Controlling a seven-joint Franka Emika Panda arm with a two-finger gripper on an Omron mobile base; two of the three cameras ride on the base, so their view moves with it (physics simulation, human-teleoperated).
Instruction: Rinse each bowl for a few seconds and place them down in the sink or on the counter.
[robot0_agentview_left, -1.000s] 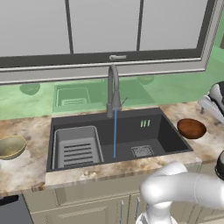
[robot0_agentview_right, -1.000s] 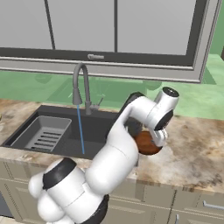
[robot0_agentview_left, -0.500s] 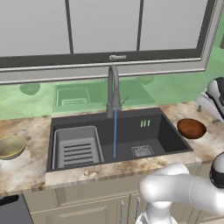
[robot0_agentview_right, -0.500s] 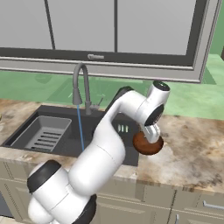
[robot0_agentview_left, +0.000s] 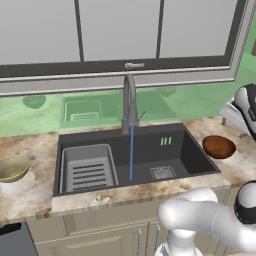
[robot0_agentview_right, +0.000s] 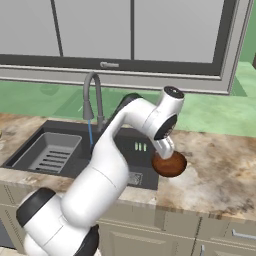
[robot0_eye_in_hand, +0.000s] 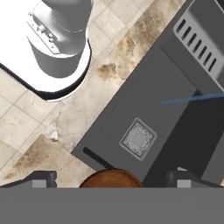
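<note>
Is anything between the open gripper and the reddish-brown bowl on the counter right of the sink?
Nothing visible. In the hand view the gripper is open, its fingertips standing either side of the reddish-brown bowl with no object between. The bowl sits on the counter beside the sink.

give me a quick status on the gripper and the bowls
Gripper open, above the reddish-brown bowl on the counter right of the sink. Olive-gold bowl on counter, left of sink. Tap running. Nothing blocking the bowl.
</note>
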